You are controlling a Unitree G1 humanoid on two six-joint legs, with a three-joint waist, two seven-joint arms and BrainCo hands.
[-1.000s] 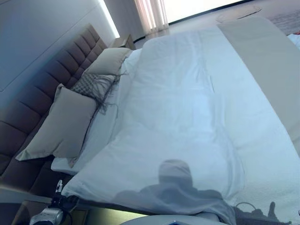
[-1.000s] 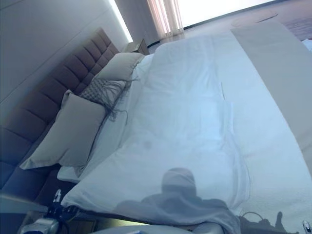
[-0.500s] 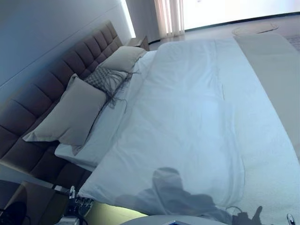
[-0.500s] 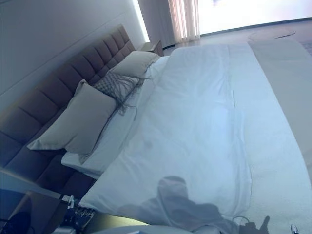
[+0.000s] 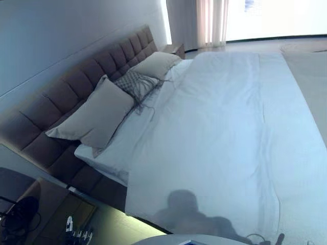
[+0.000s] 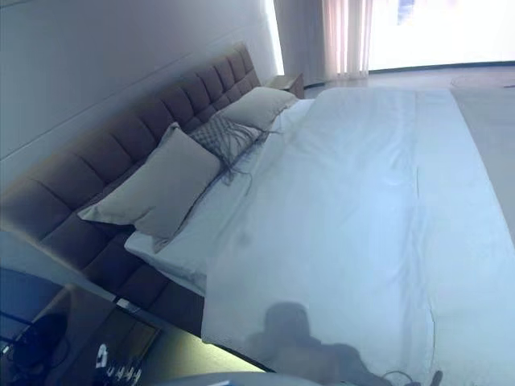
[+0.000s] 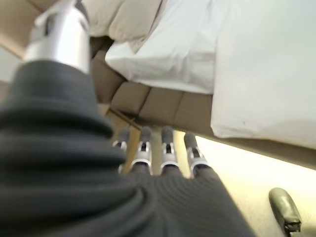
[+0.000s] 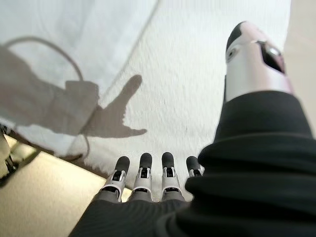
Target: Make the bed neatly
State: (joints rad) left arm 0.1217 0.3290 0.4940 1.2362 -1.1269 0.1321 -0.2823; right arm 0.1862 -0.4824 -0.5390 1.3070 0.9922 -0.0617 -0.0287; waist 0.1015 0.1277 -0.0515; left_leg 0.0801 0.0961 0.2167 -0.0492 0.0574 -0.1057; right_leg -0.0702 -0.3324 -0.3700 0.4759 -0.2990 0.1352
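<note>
The bed fills the head views, with a white duvet (image 5: 219,132) spread smooth from the pillows down. Against the brown tufted headboard (image 5: 76,84) lean a large beige pillow (image 5: 94,115), a patterned fringed cushion (image 5: 135,84) and a second beige pillow (image 5: 158,64). A beige runner (image 5: 312,87) lies across the foot of the bed. My left hand (image 7: 166,148) hangs beside the brown bed base (image 7: 163,106), fingers straight and holding nothing. My right hand (image 8: 143,182) hovers over the duvet's near edge (image 8: 197,74), fingers straight and empty.
A wooden nightstand (image 5: 46,209) with dark items on it stands at the near corner of the bed. Another nightstand (image 5: 176,49) and curtains (image 5: 212,20) are at the far side. Pale floor (image 7: 247,182) shows under the bed's edge.
The camera has swung toward the head of the bed, bringing the near nightstand into view. The duvet's near corner has shifted away from the headboard; the pillows have not moved.
</note>
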